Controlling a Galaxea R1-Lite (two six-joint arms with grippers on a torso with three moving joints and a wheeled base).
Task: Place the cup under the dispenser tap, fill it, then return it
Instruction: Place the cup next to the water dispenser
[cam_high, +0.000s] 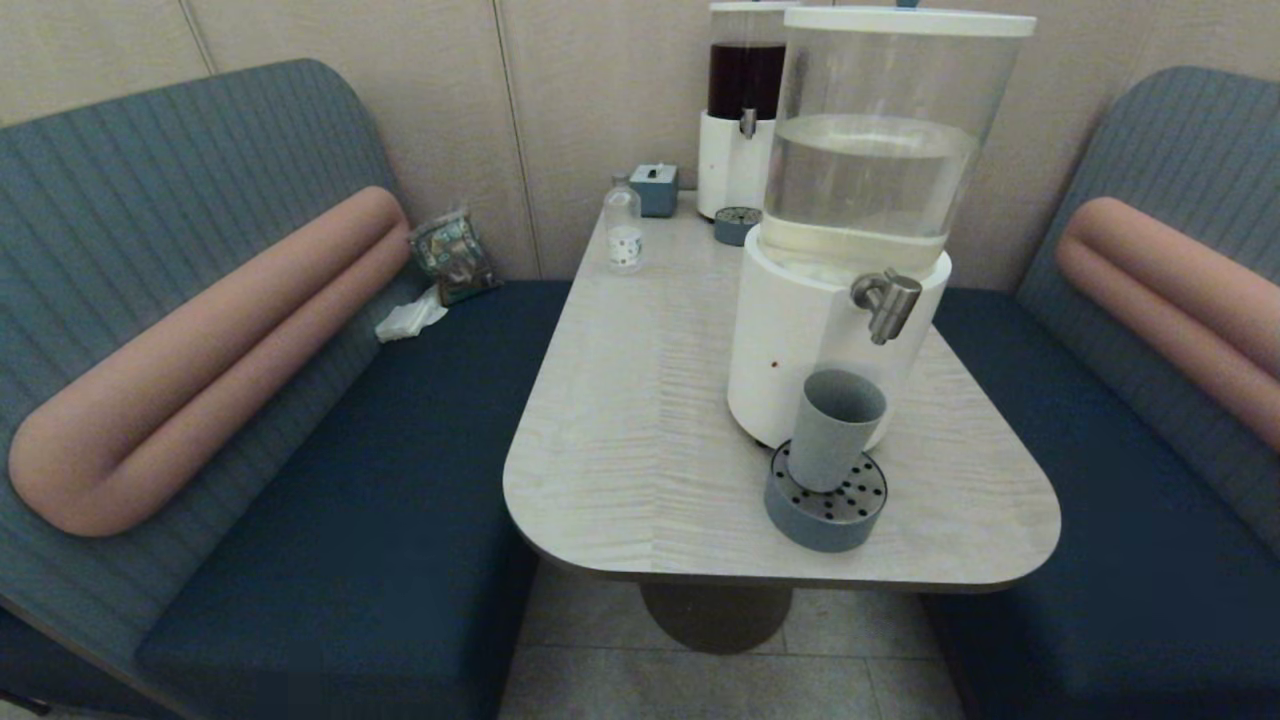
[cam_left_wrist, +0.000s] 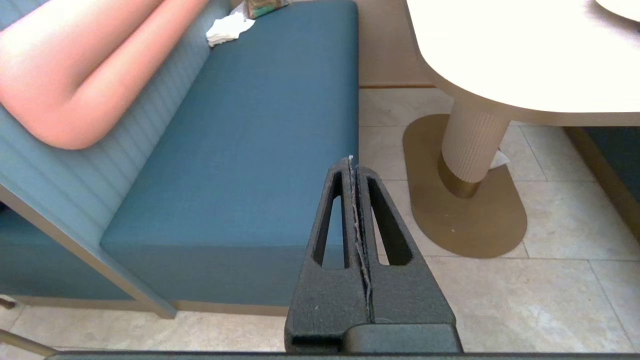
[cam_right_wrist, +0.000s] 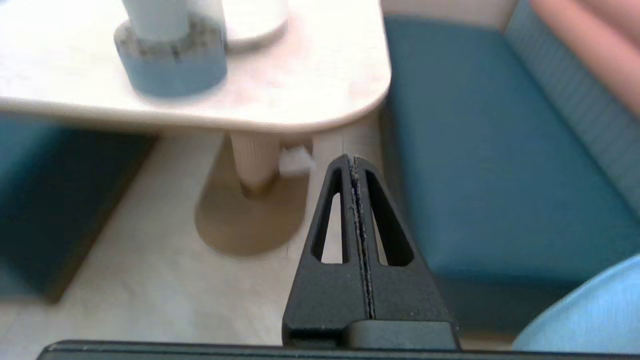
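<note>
The grey-blue cup (cam_high: 835, 428) stands upright on the round drip tray (cam_high: 826, 505), a little left of and below the brushed-steel dispenser tap (cam_high: 886, 304) of the white-based dispenser (cam_high: 830, 330) with clear liquid. In the right wrist view the cup's lower part (cam_right_wrist: 156, 19) and the tray (cam_right_wrist: 171, 62) show on the table. My right gripper (cam_right_wrist: 354, 161) is shut and empty, low beside the table over the floor. My left gripper (cam_left_wrist: 352, 162) is shut and empty, low by the left bench. Neither arm shows in the head view.
A second dispenser (cam_high: 742, 110) with dark liquid, its small tray (cam_high: 737, 224), a clear bottle (cam_high: 623, 235) and a small blue box (cam_high: 655, 188) stand at the table's (cam_high: 640, 420) far end. Blue benches flank the table. The table pedestal (cam_left_wrist: 470, 150) rises from the floor.
</note>
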